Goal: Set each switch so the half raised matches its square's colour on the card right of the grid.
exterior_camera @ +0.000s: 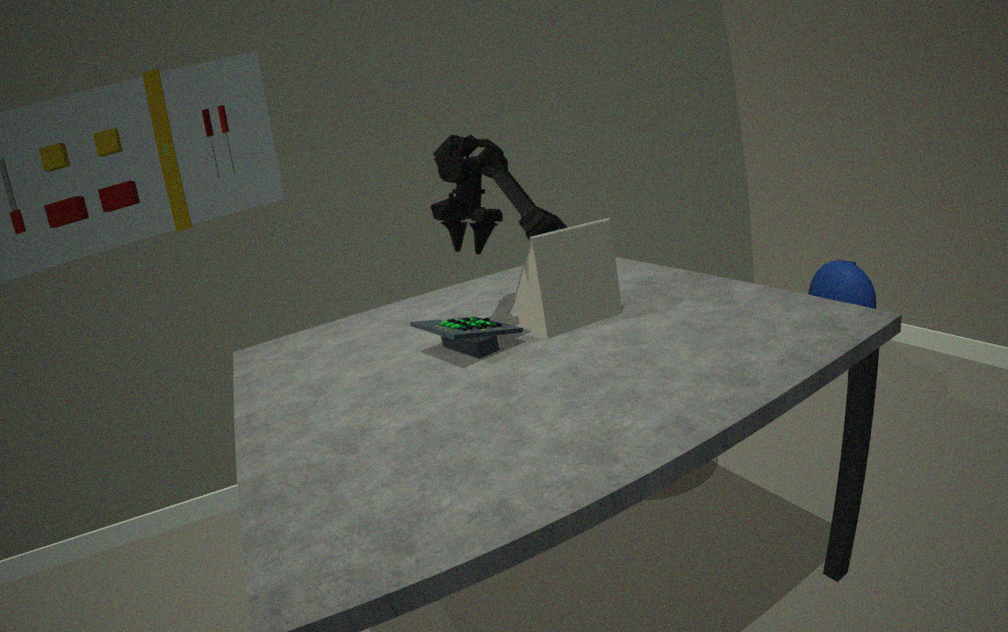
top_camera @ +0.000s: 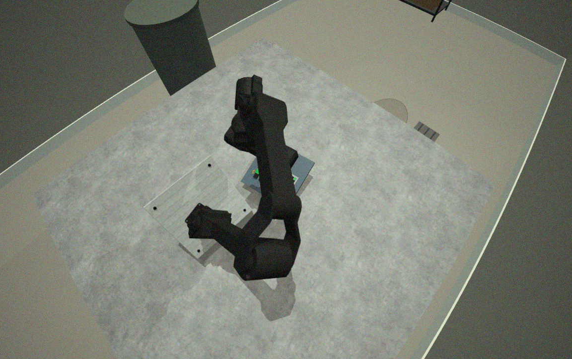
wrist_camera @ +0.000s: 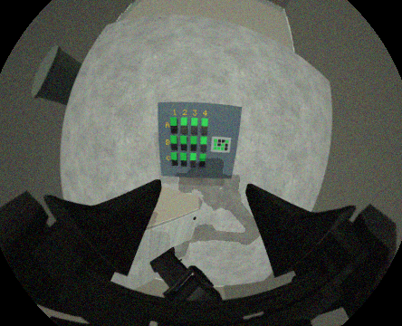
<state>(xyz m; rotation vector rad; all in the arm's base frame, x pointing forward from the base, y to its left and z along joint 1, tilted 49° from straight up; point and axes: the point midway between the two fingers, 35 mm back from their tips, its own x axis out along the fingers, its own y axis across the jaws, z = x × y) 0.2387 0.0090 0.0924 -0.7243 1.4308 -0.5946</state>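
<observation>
Hand hangs high above the bench, fingers spread apart, nothing between them. In the wrist view both fingertips frame the lower field with the switch panel well below and ahead of them.

Panel sits near the middle of the bench, toward the far edge as the exterior view shows it, just beside a pale upright board. It carries a grid of switches, four numbered columns by three rows, most showing bright green. The card lies on the same panel at the arm's right of the grid. Its squares are too small to read one by one from this height; green and dark patches both appear.

Judgement: the run looks to be at its start, or at a survey pause. No switch is touched.

Notes for doing this step well:
- Compare card to grid row by row, far row first, before committing to any press.
- Descend straight over one differing switch only.
- Press with one fingertip on the raised end; keep the other finger off neighbours, since the switches sit close together.
- Lift fully before shifting sideways.
</observation>
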